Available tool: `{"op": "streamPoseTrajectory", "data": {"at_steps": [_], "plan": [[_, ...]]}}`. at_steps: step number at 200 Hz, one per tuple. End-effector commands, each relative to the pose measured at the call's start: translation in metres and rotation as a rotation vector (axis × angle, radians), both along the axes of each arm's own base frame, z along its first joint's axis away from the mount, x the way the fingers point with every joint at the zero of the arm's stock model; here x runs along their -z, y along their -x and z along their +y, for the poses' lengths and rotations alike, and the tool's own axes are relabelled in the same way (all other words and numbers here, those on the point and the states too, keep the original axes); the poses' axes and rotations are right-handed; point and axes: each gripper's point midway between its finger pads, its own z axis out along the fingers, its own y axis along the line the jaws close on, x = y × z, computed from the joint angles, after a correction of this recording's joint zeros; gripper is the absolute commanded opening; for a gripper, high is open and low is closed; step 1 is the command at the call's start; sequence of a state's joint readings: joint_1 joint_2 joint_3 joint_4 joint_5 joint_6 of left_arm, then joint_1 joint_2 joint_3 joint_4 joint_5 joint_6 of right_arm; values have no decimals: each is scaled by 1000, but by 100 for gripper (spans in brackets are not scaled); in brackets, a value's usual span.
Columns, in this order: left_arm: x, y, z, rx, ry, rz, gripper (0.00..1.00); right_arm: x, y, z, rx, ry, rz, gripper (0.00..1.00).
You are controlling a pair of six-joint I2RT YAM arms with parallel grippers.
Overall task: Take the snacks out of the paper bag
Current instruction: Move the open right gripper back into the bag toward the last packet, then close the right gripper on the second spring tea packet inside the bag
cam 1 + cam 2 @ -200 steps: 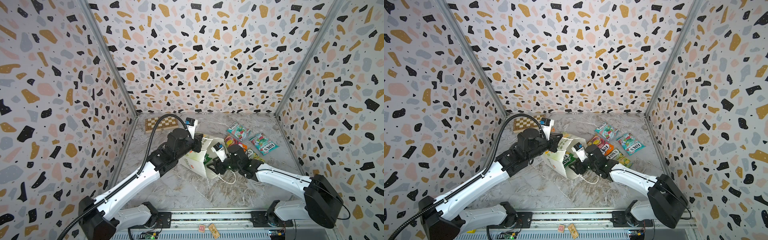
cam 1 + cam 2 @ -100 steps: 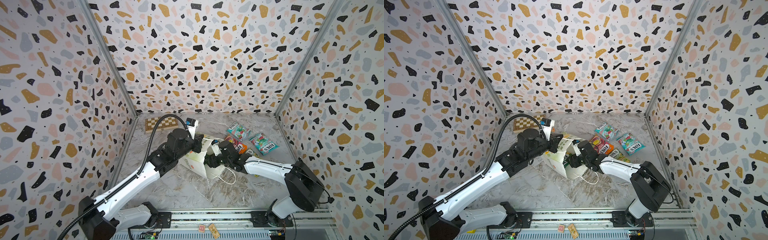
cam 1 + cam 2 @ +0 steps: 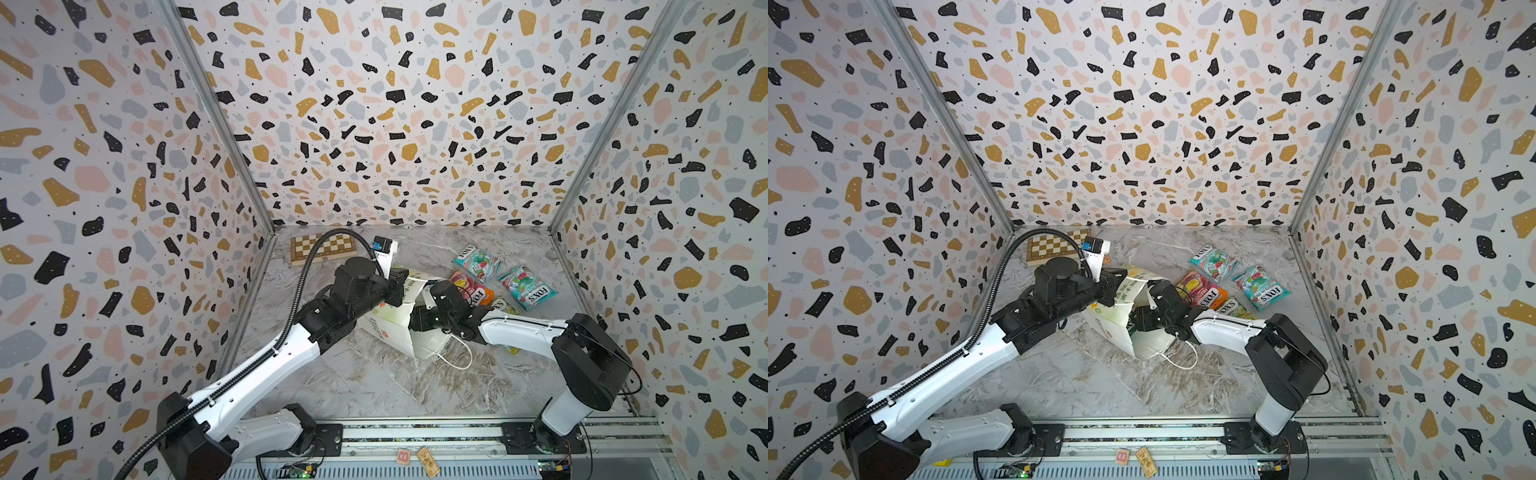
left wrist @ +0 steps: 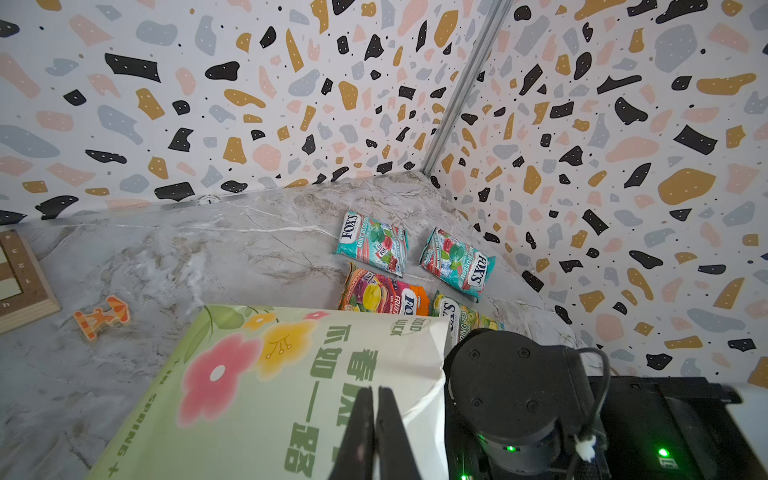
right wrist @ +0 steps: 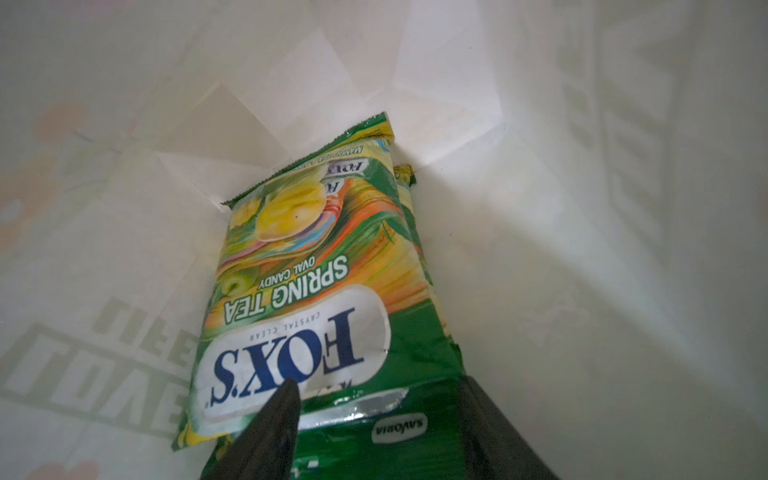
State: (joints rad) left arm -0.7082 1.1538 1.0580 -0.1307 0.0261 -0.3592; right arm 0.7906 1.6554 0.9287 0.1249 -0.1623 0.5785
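The white paper bag lies on its side, mouth towards the right. My left gripper is shut on the bag's upper edge. My right gripper is inside the bag, open, its fingers astride the near end of a green-yellow FOX'S snack; a second packet's edge shows behind it. Outside the bag lie two teal snacks, an orange one and a green-yellow one.
A chessboard lies at the back left, with a small orange item near it. The bag's white cord handle trails on the marble floor. Patterned walls close three sides; a rail runs along the front.
My right arm has folded at the elbow and pushed its wrist left, deeper into the bag's mouth. The left arm and the bag's held edge have stayed put.
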Motion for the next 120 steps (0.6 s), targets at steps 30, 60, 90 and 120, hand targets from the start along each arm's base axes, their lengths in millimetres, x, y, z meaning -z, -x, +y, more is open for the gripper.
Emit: {"op": "streamPoseTrajectory", "data": {"at_steps": [30,60,90,120], "plan": [[-16,1,-3,19,33,-51,0,-11,-11,15,35,-55,22,59],[-16,1,-4,20,31,-50,0,-7,-10,18,58,-89,61,61],[-16,1,-5,26,31,-48,0,-8,-9,25,65,-152,94,61],[-16,1,-6,29,32,-47,0,-7,-10,30,91,-213,129,59]]}}
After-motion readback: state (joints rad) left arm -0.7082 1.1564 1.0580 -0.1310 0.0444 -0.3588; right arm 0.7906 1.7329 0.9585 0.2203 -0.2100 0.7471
